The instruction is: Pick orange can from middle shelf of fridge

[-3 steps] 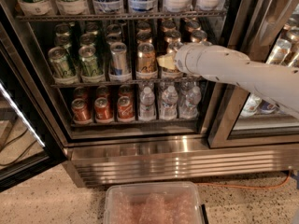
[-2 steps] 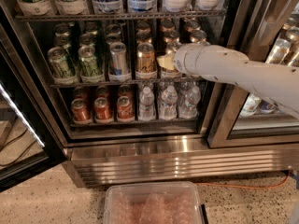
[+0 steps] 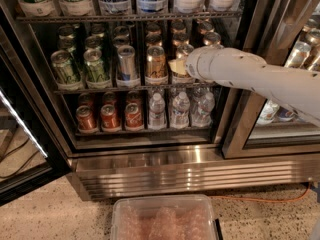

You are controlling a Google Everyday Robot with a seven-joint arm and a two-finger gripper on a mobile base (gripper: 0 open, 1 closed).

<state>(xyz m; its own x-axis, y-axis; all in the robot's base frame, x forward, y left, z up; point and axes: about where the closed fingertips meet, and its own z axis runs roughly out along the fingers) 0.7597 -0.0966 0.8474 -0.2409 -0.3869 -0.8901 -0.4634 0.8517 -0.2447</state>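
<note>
The fridge (image 3: 150,169) stands with its left door open. On its middle shelf (image 3: 100,89), a slim copper-orange can (image 3: 156,64) with a silver top stands upright at the front, right of a silver-blue can (image 3: 126,64) and green cans (image 3: 65,68). More cans stand in rows behind it. My gripper (image 3: 177,66) is at the end of the white arm that reaches in from the right. It sits at shelf height just right of the orange can, very close to its side, and covers the can in the neighbouring row.
Red cans (image 3: 109,116) and water bottles (image 3: 180,109) fill the rack below. Large bottles stand on the top rack. The black door frame (image 3: 250,84) is behind the arm. A clear plastic bin (image 3: 165,219) lies on the floor in front.
</note>
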